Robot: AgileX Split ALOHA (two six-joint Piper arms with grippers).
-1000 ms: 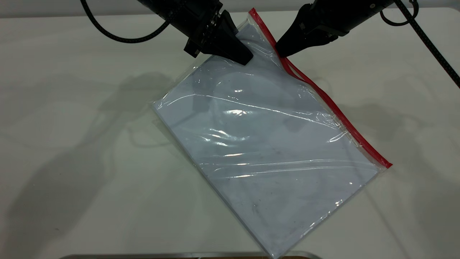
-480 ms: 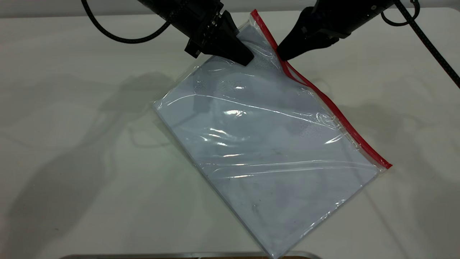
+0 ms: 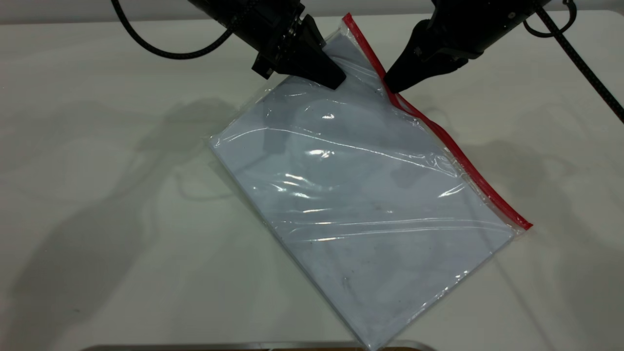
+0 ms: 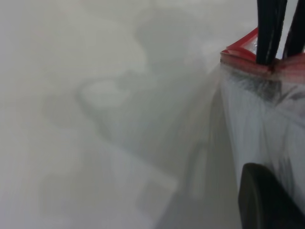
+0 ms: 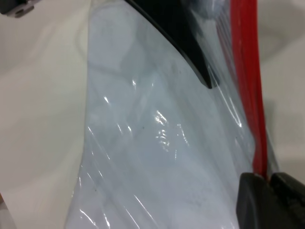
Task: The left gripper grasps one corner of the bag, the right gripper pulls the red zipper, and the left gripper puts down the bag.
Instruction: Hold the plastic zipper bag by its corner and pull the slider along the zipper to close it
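Zipper pull was midway: left gripper [image 3: 336,80] clamped the bag [image 3: 360,204] corner, right gripper [image 3: 392,87] pinched the red zipper [image 3: 463,163]; next, slide along.

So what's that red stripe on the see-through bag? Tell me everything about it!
The red zipper is a thin, shiny plastic strip running along one long edge of the clear bag, slanting from the far corner down toward the table. The right gripper is pinched shut on it near the raised far end, where the slider would sit, hidden from sight. The left gripper holds the bag's plastic beside it, lifting that corner. The strip's near end rests on the table.
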